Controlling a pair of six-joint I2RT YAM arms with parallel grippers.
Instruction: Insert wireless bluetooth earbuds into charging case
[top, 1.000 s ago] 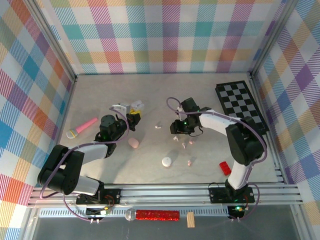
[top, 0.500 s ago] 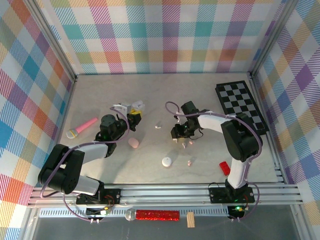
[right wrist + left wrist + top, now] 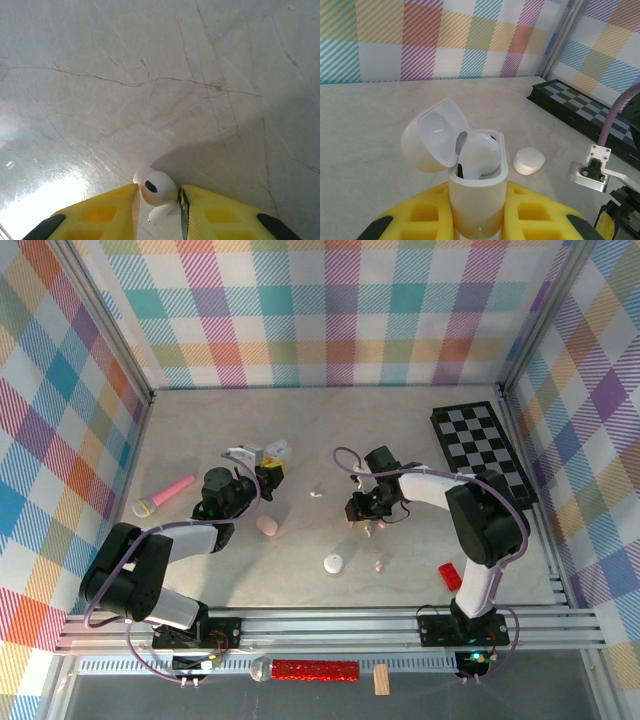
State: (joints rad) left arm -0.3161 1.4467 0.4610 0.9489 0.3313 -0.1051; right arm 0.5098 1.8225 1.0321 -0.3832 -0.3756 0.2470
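Right gripper [image 3: 159, 200] is down on the table [image 3: 150, 75] with a white earbud [image 3: 156, 191] between its yellow fingers [image 3: 100, 212]. Left pad looks to be touching the bud, right pad a hair off it. Cannot tell if it is truly clamped.

- Step in hand: the pick. Best to finish the close on the bud's round head, not the short stem poking out below, since glossy plastic is likely to squirt out of an off-centre pinch.
- Lift straight up and only then turn the wrist, so the stem goes into the case first.

Nearer the bases, a pink earbud [image 3: 380, 565] and a white case [image 3: 333, 563] lie loose, well apart from the gripper.

Farther back, left gripper [image 3: 479, 215] is clamped on the charging case [image 3: 479, 200], which stands upright with its lid [image 3: 436, 135] swung open. One earbud [image 3: 479, 155] is already seated. The carried bud probably belongs in the well beside it, so the approach should come from above, clear of the lid.

Versus a second ago:
- Right wrist has tucked in lower over the bud and its jaws have narrowed.
- Left arm and case have barely moved.
- The loose pink earbud and white case are unmoved.
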